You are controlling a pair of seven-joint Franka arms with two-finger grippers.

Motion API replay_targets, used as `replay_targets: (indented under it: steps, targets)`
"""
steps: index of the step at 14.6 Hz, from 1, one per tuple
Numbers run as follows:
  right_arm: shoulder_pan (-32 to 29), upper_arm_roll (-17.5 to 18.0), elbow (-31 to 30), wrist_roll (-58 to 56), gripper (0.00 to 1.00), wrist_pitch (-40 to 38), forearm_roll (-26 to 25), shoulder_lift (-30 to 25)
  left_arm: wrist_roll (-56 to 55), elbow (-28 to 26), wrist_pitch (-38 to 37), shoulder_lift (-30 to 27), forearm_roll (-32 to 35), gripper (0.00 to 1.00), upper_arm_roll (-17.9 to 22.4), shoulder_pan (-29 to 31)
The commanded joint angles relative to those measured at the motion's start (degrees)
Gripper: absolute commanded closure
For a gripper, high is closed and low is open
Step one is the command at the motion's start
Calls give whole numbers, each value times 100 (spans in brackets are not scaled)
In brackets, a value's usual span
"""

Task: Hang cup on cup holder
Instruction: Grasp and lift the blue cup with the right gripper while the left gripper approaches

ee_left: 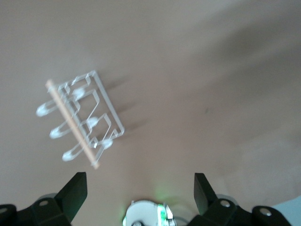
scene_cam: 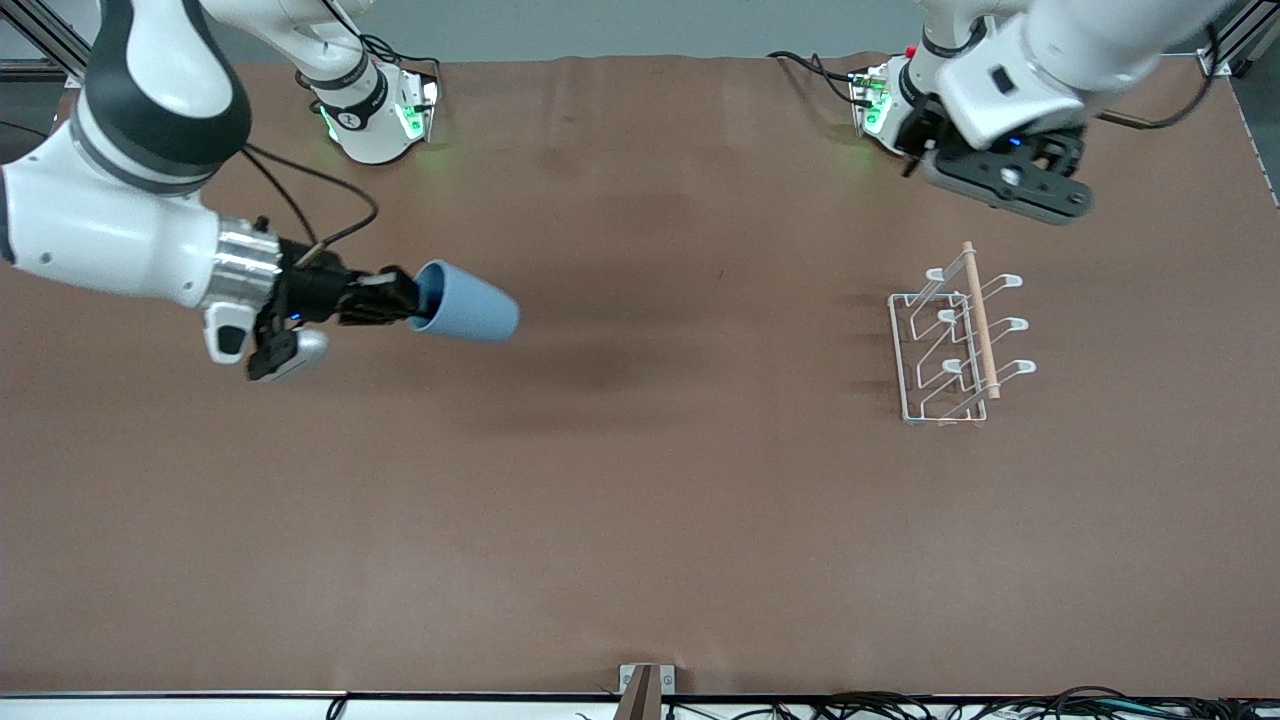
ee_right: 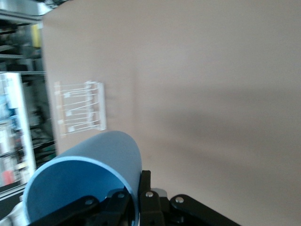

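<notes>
The light-blue cup [scene_cam: 468,303] lies on its side in the air, held by its rim in my right gripper [scene_cam: 405,300], over the table toward the right arm's end. In the right wrist view the cup [ee_right: 101,169] has one finger inside and one outside its wall. The white wire cup holder [scene_cam: 955,340] with a wooden rod on top stands on the table toward the left arm's end; it also shows in the left wrist view [ee_left: 82,117] and the right wrist view [ee_right: 79,108]. My left gripper [scene_cam: 1010,185] hangs open and empty above the table beside the cup holder.
The brown table mat [scene_cam: 640,480] covers the table. The arm bases [scene_cam: 375,115] with green lights stand along the table's edge farthest from the front camera. A small bracket [scene_cam: 645,685] sits at the nearest edge.
</notes>
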Motion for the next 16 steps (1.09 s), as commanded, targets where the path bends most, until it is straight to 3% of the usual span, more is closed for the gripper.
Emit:
replay_targets:
  steps: [1, 5, 9, 16]
  targets:
    - [182, -56, -172, 17, 99, 29, 789, -105, 66, 352, 456, 260, -41, 0, -497, -205]
    - [332, -47, -172, -45, 99, -225, 1257, -69, 66, 335, 1571, 504, 12, 0, -1202, -837]
    - [341, -47, -164, -238, 99, -831, 1442, -61, 530, 343, 2661, 944, 21, 0, -1220, -1515]
    - [341, -56, -155, -660, 99, -1633, 1442, -34, 1806, 344, 3903, 1630, 21, 0, -1211, -1630]
